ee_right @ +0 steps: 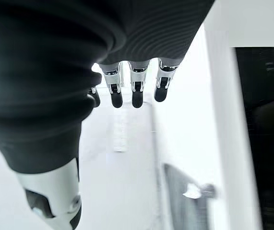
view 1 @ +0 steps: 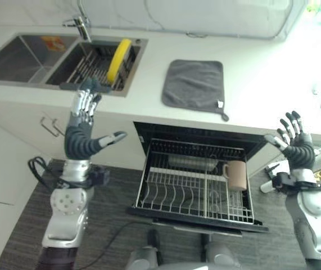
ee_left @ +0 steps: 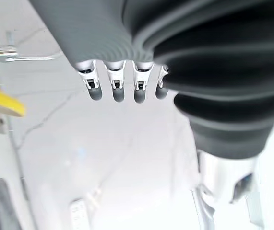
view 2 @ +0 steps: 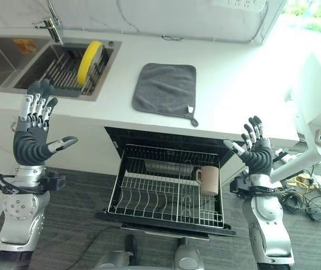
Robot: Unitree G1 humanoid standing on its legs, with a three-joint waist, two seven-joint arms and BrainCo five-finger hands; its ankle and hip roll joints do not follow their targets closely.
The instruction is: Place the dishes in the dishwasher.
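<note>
My fingers (view 2: pixel 36 109) on my left hand (view 1: pixel 81 135) are straight and spread wide, and they hold nothing. My thumb sticks out to the side. This hand is up in the air in front of the counter's front edge, just below the sink (view 1: pixel 14 56). The fingers on my right hand (view 2: pixel 256 152) are straight and spread too, and they are empty. That hand is up near the right end of the counter (view 2: pixel 233 95), beside the open dishwasher.

The yellow plate (view 1: pixel 118 59) stands on its edge in the dish rack (view 1: pixel 90 67) inside the right bowl of the sink. It is near the right wall of that bowl, well apart from both my hands. A tap (view 1: pixel 80 25) stands at the back edge of the sink.

A grey cloth (view 2: pixel 164 89) lies flat on the counter, between the sink and the right end. It sits close to the counter's front edge, right above the dishwasher.

The dishwasher rack (view 2: pixel 166 194) is pulled out below the counter. A tan mug (view 2: pixel 209 180) lies on its side near the right edge of the rack. Something grey and shiny sits at the back of the rack, but I cannot tell what it is. The front part of the rack has bare wire rows.
</note>
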